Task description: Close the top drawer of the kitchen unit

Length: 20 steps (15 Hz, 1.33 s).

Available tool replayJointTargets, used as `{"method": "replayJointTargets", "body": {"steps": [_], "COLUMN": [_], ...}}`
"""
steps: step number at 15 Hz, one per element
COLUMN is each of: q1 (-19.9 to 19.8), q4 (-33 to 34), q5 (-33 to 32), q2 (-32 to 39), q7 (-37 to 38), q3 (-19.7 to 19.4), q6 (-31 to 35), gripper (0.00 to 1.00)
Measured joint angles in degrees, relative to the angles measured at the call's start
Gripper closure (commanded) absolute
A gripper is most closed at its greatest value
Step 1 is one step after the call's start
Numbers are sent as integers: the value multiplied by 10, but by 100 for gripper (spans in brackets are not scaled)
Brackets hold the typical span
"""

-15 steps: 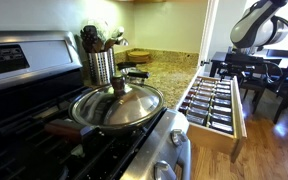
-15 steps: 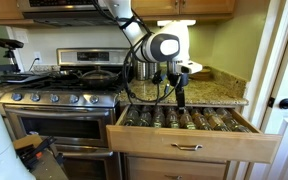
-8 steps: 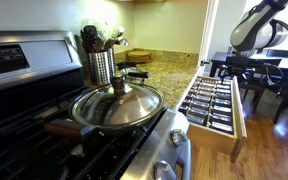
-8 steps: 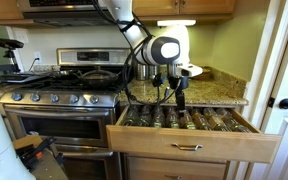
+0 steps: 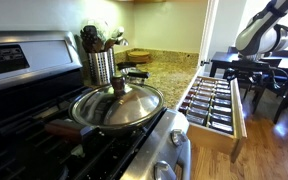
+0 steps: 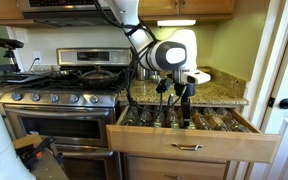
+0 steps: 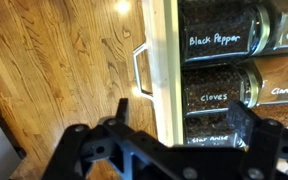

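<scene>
The top drawer (image 6: 194, 143) of the kitchen unit stands pulled far out and is full of spice jars (image 6: 174, 119). It also shows in an exterior view (image 5: 241, 122). In the wrist view its cream front edge (image 7: 165, 60) and metal handle (image 7: 142, 70) lie below me, with jars labelled Black Pepper (image 7: 216, 40) and Cloves (image 7: 214, 95). My gripper (image 6: 187, 104) hangs open and empty just above the jars, near the drawer's front. In the wrist view my gripper (image 7: 184, 128) straddles the front edge, with its fingers (image 7: 119, 118) wide apart.
A stove (image 6: 59, 100) stands beside the drawer, with a lidded pan (image 5: 117, 105) and a utensil holder (image 5: 101, 62). A granite counter (image 5: 166, 72) runs behind. Below the open drawer is a shut drawer (image 6: 184, 170). There are a wood floor (image 7: 64, 70), dark dining furniture (image 5: 279, 75) and a door (image 6: 286, 90).
My arm and gripper have moved over the jars towards the drawer's front, and a little lower. The drawer has not moved.
</scene>
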Motion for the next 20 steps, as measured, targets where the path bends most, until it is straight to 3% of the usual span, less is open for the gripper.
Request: {"method": "replayJointTargets", "body": {"steps": [12, 20], "q1": [-82, -114], "q4": [39, 120], "q5": [61, 126], "q2": [47, 115], "q7": [-60, -156], "q3": [8, 66], "q6": [26, 33], "gripper": [0, 0]}}
